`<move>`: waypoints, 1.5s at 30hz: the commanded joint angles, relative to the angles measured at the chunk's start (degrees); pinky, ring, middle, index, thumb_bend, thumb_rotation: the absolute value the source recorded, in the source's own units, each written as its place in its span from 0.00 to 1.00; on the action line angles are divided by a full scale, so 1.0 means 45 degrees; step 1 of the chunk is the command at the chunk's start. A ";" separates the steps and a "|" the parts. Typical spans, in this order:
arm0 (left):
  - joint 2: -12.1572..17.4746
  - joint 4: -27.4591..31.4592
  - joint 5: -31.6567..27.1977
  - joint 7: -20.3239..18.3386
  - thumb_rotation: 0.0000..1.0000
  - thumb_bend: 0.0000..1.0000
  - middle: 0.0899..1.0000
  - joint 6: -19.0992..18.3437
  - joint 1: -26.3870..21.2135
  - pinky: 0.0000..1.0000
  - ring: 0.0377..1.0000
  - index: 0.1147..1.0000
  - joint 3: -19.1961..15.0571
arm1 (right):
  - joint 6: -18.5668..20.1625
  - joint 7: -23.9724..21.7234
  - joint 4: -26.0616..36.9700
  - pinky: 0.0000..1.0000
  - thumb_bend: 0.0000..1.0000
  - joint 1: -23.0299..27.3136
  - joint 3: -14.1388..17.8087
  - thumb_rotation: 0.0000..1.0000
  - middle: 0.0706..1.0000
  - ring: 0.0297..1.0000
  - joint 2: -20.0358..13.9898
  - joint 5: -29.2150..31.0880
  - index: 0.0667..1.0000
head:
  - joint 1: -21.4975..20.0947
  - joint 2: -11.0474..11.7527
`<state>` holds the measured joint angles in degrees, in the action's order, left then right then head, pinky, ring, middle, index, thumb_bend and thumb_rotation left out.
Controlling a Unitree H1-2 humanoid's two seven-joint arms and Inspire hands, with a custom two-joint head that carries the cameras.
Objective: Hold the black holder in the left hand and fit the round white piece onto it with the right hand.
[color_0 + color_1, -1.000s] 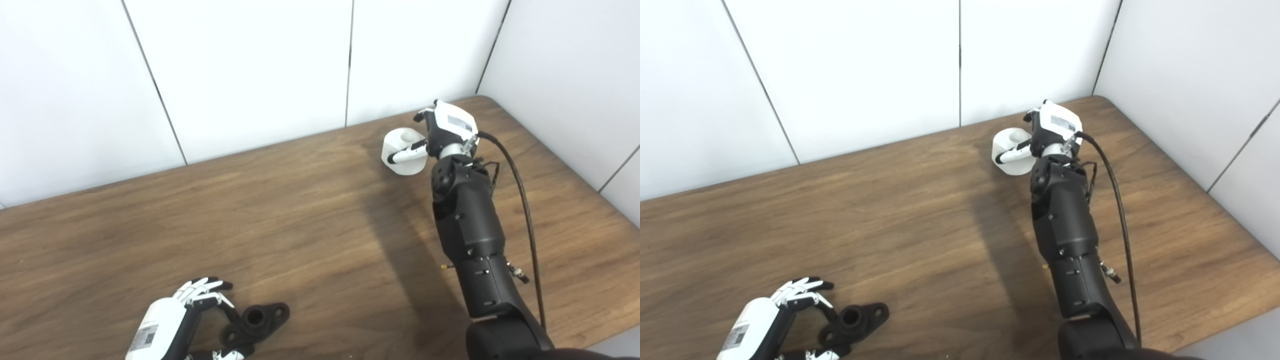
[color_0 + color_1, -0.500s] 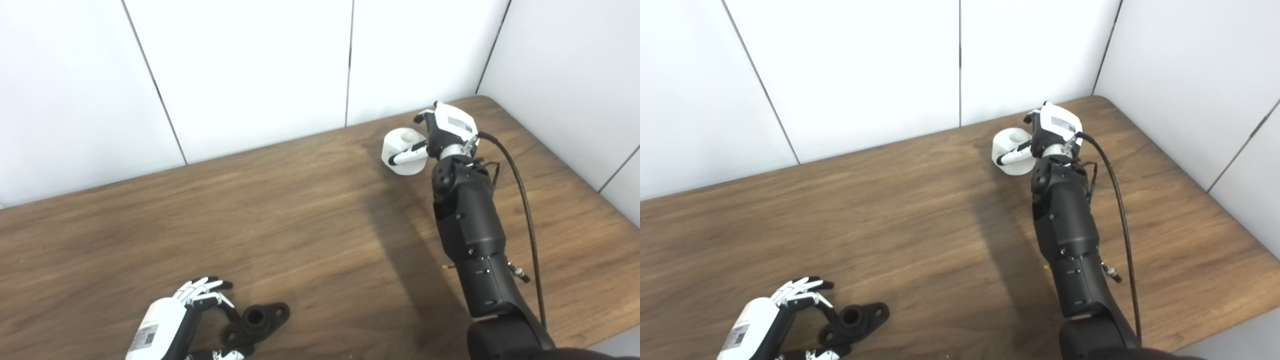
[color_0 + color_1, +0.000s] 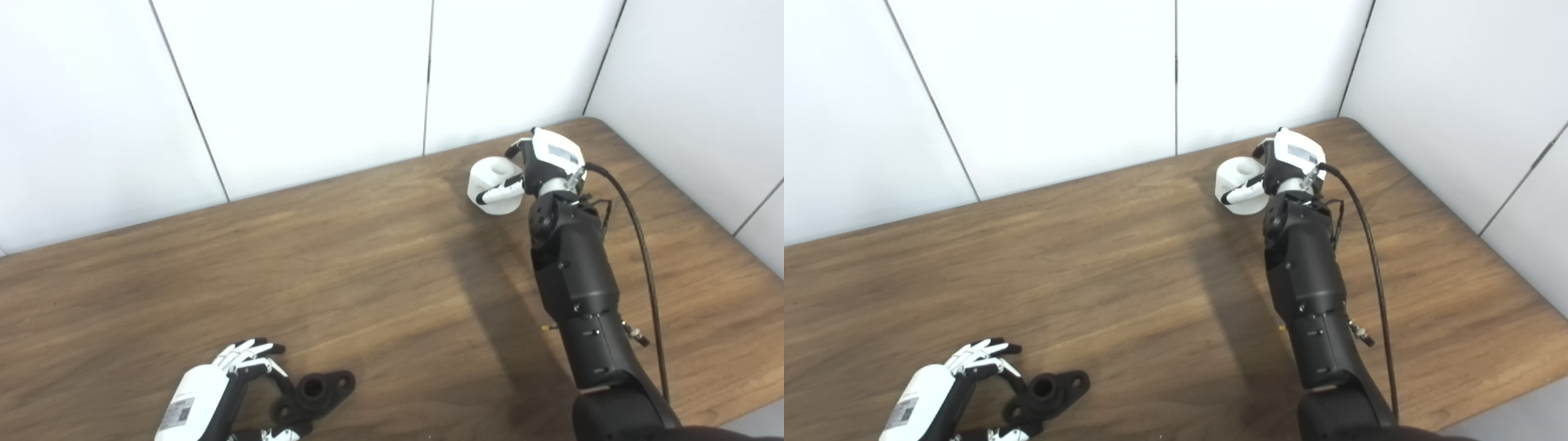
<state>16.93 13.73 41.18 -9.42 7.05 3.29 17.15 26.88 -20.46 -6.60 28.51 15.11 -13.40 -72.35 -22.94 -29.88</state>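
Unreadable label on right hand [image 3: 547,160]

two head cameras looking down from above, facing the white wall, sharing the wooden table [image 3: 367,275], right eye view showing everything shifted toward frame left

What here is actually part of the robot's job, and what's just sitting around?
Part of the job:
- black holder, at the left hand
- round white piece, gripped by the right hand

Just there:
- wooden table
- black cable along the right arm
- white wall panels
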 commanded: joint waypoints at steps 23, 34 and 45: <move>0.0097 -0.0035 0.0258 -0.0158 0.05 0.52 0.79 -0.0149 0.0140 0.91 0.88 0.42 0.0171 | 0.0007 -0.0501 0.0430 0.97 0.78 0.0411 0.0055 0.33 0.99 1.00 -0.0368 -0.0371 0.72 | -0.0052 -0.0031; 0.0144 0.0010 0.0196 -0.0160 0.05 0.52 0.79 -0.0114 0.0171 0.91 0.88 0.42 0.0138 | 0.0006 -0.0137 0.0451 0.96 0.78 0.0314 -0.0106 0.31 0.97 1.00 -0.0402 -0.0240 0.69 | -0.0091 -0.0059; 0.0191 0.0048 0.0153 -0.0295 0.05 0.52 0.79 -0.0179 0.0152 0.91 0.88 0.42 0.0149 | 0.0006 0.0391 0.0362 0.94 0.76 0.0307 -0.0192 0.27 0.97 1.00 -0.0532 0.0375 0.65 | -0.0104 -0.0094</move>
<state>17.02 13.74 41.11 -9.26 6.97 3.37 17.27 26.88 -20.61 -6.51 28.30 14.31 -14.19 -70.82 -23.38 -30.23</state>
